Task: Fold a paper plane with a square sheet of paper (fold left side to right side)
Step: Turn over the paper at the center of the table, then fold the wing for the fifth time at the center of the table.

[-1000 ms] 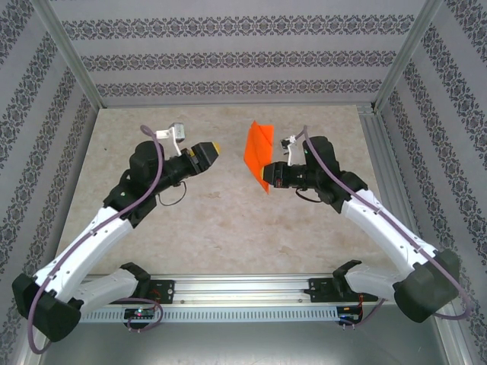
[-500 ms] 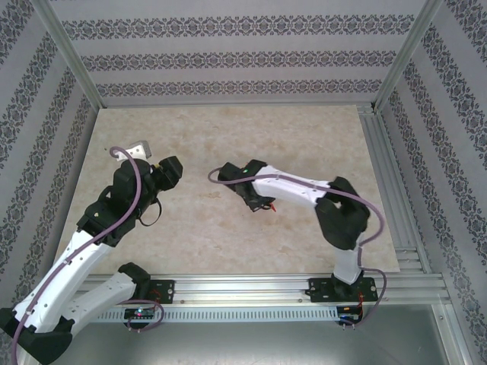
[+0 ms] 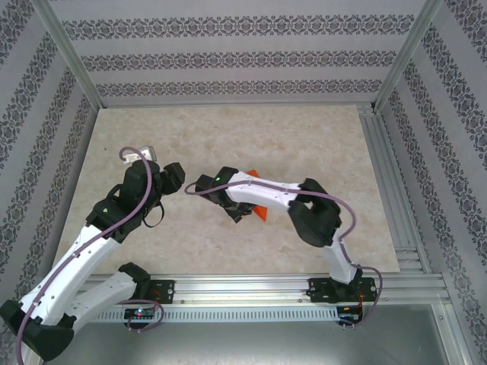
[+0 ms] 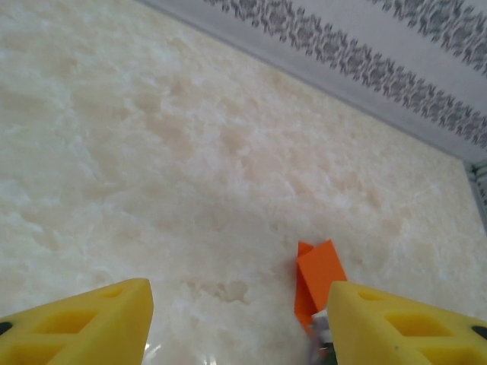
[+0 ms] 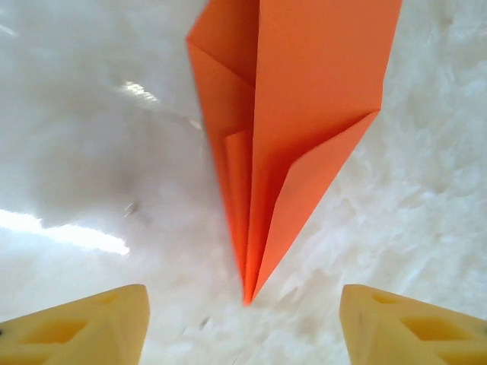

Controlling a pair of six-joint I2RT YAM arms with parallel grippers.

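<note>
Left jaws spread, right jaws spread, loose paper plane (image 5: 312,99) pointing tip-first at them

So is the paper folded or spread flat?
Folded. The paper lies as a narrow pointed dart, with layered flaps and creases running to its tip.

Worktop (image 3: 304,129) open at far side and right; right arm (image 3: 270,192) overhangs paper plane (image 3: 259,212); patterned walls (image 3: 243,61) close 3 sides.
</note>
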